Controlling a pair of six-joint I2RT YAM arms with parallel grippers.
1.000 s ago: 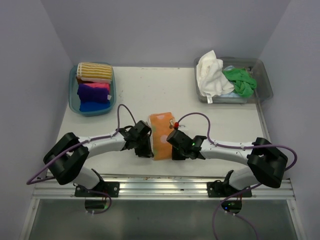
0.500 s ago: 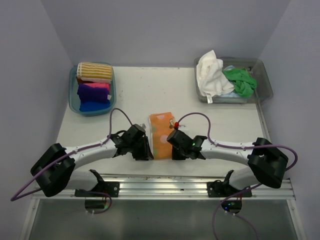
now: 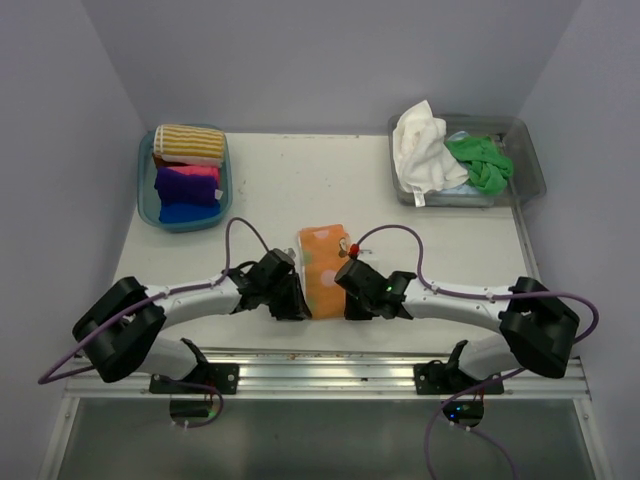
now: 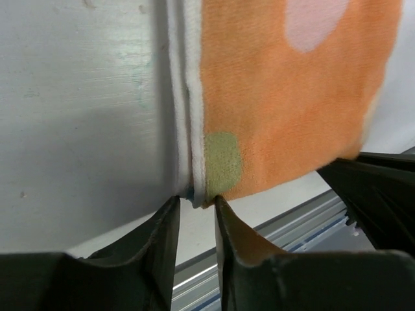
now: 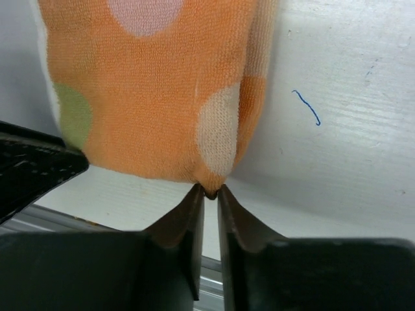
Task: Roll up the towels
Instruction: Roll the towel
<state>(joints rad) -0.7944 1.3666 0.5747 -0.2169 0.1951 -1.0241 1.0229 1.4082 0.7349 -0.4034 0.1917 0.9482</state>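
from above, the near end of the orange towel (image 3: pixel 322 262) is hiding under both grippers, and the wrist views are cutting off its far end. it is lying mid-table by the near edge, long axis running away from me. the right gripper (image 5: pixel 209 191) is pinching one near corner. the left gripper (image 4: pixel 196 202) is straddling the other, and i cannot tell if it is gripping.

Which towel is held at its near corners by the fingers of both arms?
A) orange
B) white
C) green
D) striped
A: the orange towel lies between the arms, with one near corner between the left fingers and the other between the right fingers.
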